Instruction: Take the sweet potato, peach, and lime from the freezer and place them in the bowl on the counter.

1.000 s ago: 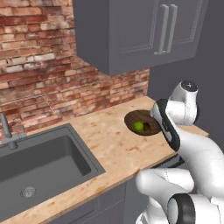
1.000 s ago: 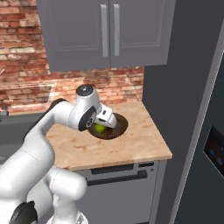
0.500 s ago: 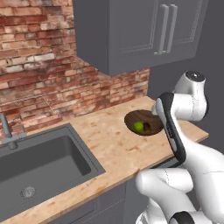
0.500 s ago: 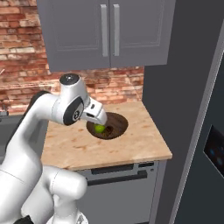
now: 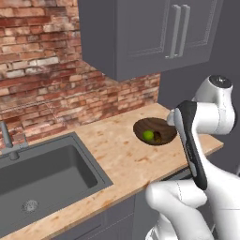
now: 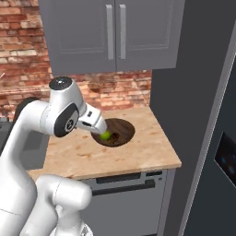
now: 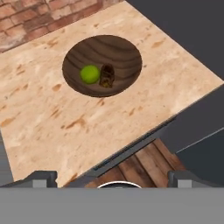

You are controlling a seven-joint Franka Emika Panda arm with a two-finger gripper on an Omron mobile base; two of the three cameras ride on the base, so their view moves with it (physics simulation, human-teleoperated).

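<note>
The dark wooden bowl (image 7: pixel 118 48) sits on the tan counter (image 7: pixel 43 113) near its right end. Inside it lie the green lime (image 7: pixel 90 74) and, touching it, the knobbly brown sweet potato (image 7: pixel 106 75); both also show in the left base view as lime (image 5: pixel 148 136) and sweet potato (image 5: pixel 159 137). My gripper (image 7: pixel 111 178) is open and holds nothing. It hangs above the counter's front edge and looks down at the bowl (image 6: pixel 120 132). The freezer (image 6: pixel 203 115) stands as a tall dark unit to the right. The peach is out of view.
A grey sink (image 5: pixel 42 178) with a faucet (image 5: pixel 7 140) is set into the counter's left part. Grey wall cabinets (image 5: pixel 140 37) hang over the bowl against a brick wall (image 5: pixel 42 84). A drawer front (image 6: pixel 124 182) sits under the counter edge.
My hand has drawn back a little from the bowl, and the arm's upper joints have swung up and away. The lime stays in the bowl. The gripper has stayed open.
</note>
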